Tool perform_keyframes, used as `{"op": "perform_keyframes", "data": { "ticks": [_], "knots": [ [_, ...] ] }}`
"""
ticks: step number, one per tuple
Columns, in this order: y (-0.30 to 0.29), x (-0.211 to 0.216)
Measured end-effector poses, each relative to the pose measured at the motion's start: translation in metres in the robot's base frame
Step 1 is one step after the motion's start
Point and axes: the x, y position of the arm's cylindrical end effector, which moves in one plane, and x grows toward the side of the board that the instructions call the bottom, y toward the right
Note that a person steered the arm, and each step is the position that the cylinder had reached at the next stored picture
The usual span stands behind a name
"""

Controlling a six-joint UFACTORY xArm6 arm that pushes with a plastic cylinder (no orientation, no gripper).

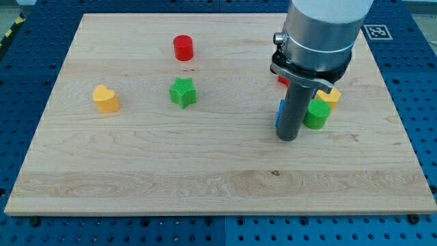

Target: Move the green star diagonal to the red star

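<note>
Resting my tip (288, 139) on the pale wooden board (205, 184), towards the view's right half. Ending in a plain dark rod below a wide grey housing, so offering nothing to spread or press together, and pinching nothing.

Touching, or all but touching, a small blue block (280, 113) just up and to the view's left of my tip; hiding most of it behind the rod, so leaving its shape untold. Standing just to the view's left of a ribbed green cylinder block (317, 115), which is sitting up and to the view's right of my tip, right beside the rod. Leaving a yellow block (329, 96) a little farther up and to the right of my tip, just behind the green cylinder and partly covered by it and by the housing. Showing only a sliver of a red block (282, 80) above my tip, at the housing's left edge; shape not possible to make out.

Lying well apart from my tip, far to the view's left and somewhat higher: the green star-shaped block (183, 92), flat on the board and untouched. Standing farther up from my tip on that same side, directly above the star: a red cylinder block (183, 48). Sitting farthest to the view's left of my tip: a yellow heart-shaped block (106, 99).
</note>
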Motion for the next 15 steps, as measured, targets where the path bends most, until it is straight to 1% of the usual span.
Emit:
{"op": "perform_keyframes", "data": {
  "ticks": [1, 2, 3, 4, 5, 6, 8, 9, 10, 11, 12, 13, 14, 15],
  "knots": [
    [0.000, 0.020],
    [-0.017, 0.022],
    [-0.057, -0.001],
    [-0.066, -0.023],
    [-0.101, -0.025],
    [-0.138, -0.045],
    [-0.185, -0.019],
    [-0.220, -0.032],
    [-0.242, -0.058],
    [-0.224, -0.060],
    [-0.221, -0.060],
    [-0.230, -0.066],
    [-0.240, -0.086],
    [-0.228, -0.086]
  ]
}}
